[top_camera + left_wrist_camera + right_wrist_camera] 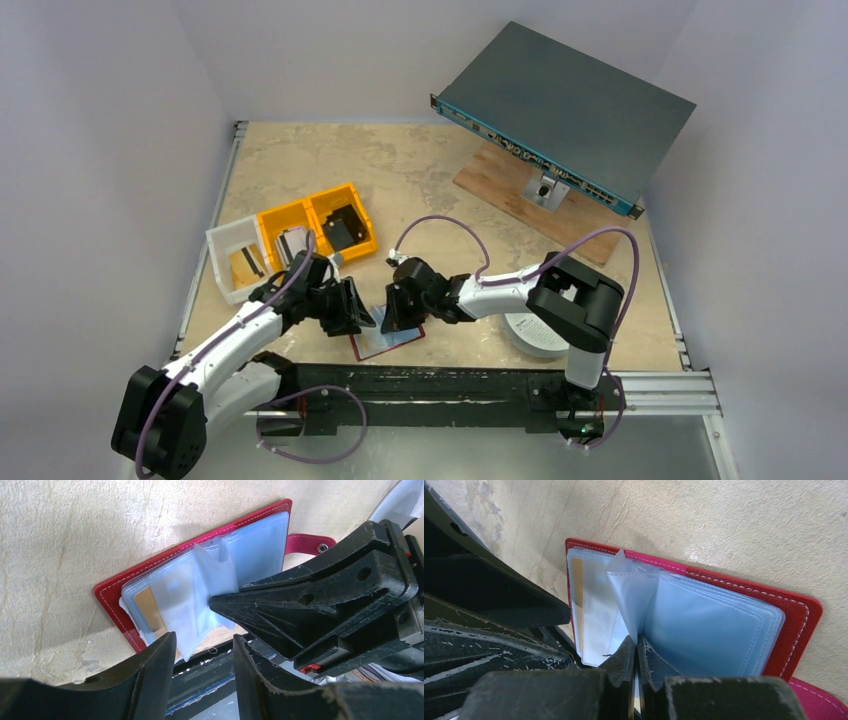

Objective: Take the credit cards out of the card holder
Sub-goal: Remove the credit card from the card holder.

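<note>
Under right gripper (pixel 636 647), card holder (pixel 714 625)

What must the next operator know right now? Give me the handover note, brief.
Left gripper: jaws apart, at the lower edge of a raised clear sleeve, holding nothing.
Right gripper: jaws shut, pinching that sleeve upright.
Card holder: lying open on the table at the near edge, between the arms.
Done: holder opened, one sleeve lifted.
To do: a golden card sits in a sleeve; pull it out, then check the other sleeves.
</note>
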Motion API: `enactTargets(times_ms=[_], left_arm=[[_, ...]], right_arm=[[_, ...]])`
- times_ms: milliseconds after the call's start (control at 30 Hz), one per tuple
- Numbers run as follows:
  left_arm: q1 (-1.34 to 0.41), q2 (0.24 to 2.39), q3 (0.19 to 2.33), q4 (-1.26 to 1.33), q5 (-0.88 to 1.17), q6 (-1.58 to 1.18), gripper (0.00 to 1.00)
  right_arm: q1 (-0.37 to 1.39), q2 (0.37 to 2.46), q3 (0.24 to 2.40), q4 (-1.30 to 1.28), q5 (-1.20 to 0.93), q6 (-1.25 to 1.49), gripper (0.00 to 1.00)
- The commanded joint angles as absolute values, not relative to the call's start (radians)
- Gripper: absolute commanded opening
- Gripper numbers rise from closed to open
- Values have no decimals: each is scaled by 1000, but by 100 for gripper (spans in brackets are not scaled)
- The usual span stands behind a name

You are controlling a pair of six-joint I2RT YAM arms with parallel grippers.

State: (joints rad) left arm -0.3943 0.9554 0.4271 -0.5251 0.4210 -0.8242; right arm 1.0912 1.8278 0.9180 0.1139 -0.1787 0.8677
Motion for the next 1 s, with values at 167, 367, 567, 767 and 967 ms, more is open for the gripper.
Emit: enactTargets(times_ms=[167, 367, 567, 767, 967], left_arm=[[-433, 952, 390, -498, 382, -871, 44], [-480, 968, 373, -464, 370, -906, 43], [-503, 985, 371, -445, 351, -929, 38], [-504, 936, 380, -502, 290, -942, 12], [-505, 903, 393, -549, 258, -941, 0]], right_arm=[[1093, 1855, 892, 79, -184, 862, 0], [1092, 1861, 897, 77, -187, 861, 0], [1092, 1861, 900, 77, -190, 861, 0], [1092, 1838, 911, 63, -188, 855, 0], [1091, 1797, 961, 24, -199, 837, 10]])
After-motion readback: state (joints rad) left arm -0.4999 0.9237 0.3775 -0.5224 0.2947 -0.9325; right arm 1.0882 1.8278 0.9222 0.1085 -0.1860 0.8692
